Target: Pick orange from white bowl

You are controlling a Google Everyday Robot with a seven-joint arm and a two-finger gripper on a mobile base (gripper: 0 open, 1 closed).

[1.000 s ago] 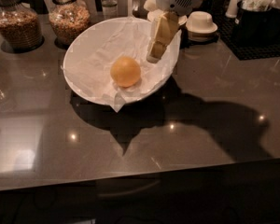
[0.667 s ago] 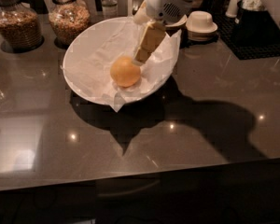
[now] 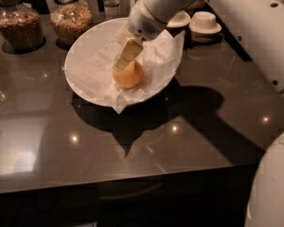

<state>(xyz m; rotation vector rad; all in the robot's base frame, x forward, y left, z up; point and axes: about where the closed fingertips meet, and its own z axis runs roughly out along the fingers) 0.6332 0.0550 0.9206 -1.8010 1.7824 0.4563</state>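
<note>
The orange (image 3: 129,75) lies in the white bowl (image 3: 85,46), on its crinkled paper lining, near the bowl's front. The bowl stands on a dark glossy counter. My gripper (image 3: 122,62) reaches down into the bowl from the upper right, and its cream-coloured fingers (image 3: 128,51) sit right at the top of the orange, touching or almost touching it. The white arm crosses the upper right of the view.
Two glass jars of grain (image 3: 16,25) (image 3: 71,15) stand behind the bowl at the left. Two small cream upturned dishes (image 3: 206,22) (image 3: 180,19) sit at the back right. The counter's front edge (image 3: 109,181) runs across the lower part of the view.
My gripper has moved left and down inside the bowl, from the bowl's right rim to the top of the orange. The orange and the bowl have not moved.
</note>
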